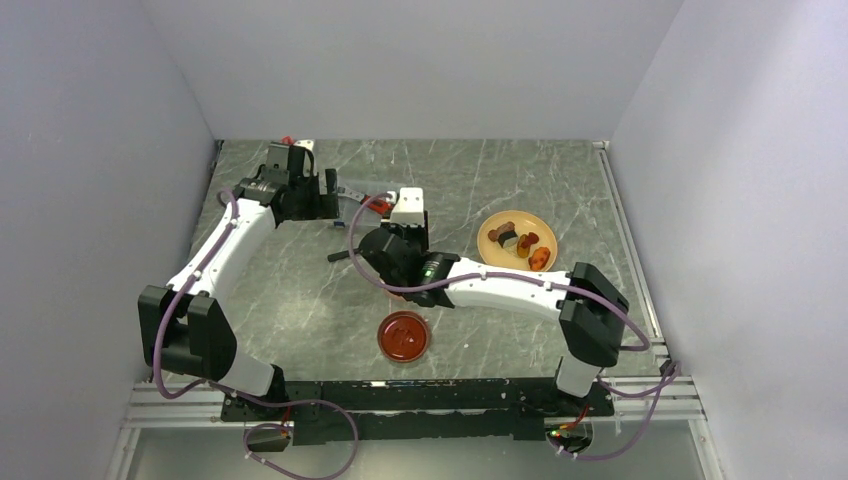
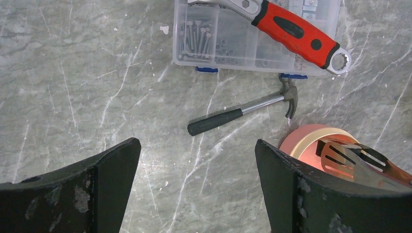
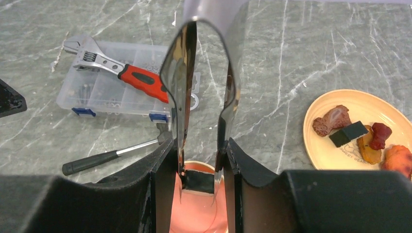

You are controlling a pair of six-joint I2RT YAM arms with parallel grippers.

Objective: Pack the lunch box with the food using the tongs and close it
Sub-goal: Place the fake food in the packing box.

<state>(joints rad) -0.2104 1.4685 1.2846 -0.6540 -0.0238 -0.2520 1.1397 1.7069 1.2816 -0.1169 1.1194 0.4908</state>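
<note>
Mostly hidden under the right gripper [image 3: 200,162], the tub [image 3: 194,213] shows only a salmon-pink patch and a tan rim; from above only a sliver of it can be seen. That gripper clamps the steel tongs [image 3: 180,82], whose tips pinch a black piece [image 3: 197,180] at the tub's mouth. The left gripper [image 2: 198,165] gapes wide near the hammer [image 2: 228,118]. The dark red lid [image 1: 404,337] lies apart; the plate [image 3: 316,145] holds other food [image 3: 335,119]. Grey marbled table [image 1: 300,300], pale walls [image 1: 90,150].

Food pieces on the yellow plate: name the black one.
The flat-sided black block in the middle of the plate, between the brown piece and the dark red piece; the rest are brown, red or orange.
</note>
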